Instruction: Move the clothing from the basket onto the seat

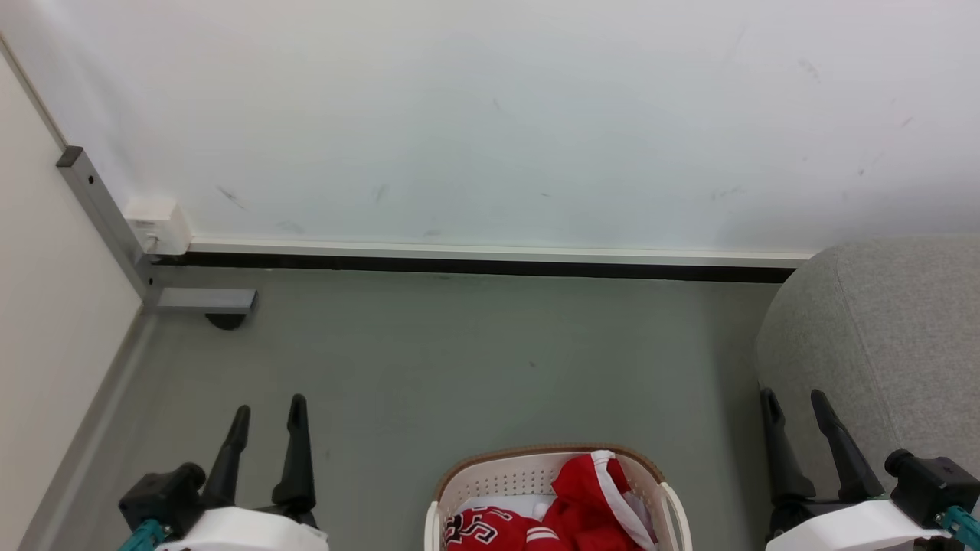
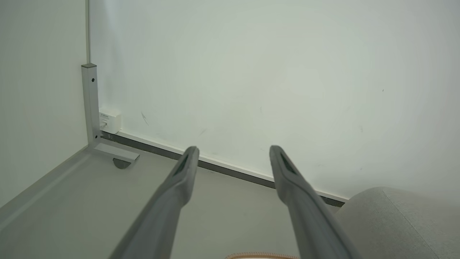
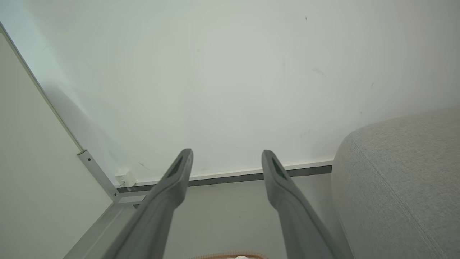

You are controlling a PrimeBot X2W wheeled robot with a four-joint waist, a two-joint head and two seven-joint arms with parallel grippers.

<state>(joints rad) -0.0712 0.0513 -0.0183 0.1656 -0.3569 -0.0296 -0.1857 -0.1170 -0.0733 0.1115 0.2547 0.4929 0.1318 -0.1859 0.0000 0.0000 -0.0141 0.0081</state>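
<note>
The left end effector (image 1: 269, 407) and right end effector (image 1: 793, 396) have long dark fingers (image 1: 295, 451) and white shells (image 1: 245, 532) (teal fittings (image 1: 145, 529)).

basket (image 1: 490, 478): near part cut off by the bottom edge.
clothing (image 1: 586, 490): inside the basket, lower part and number cropped.
seat (image 1: 888, 344): right of the basket, cropped at the right edge.
</note>
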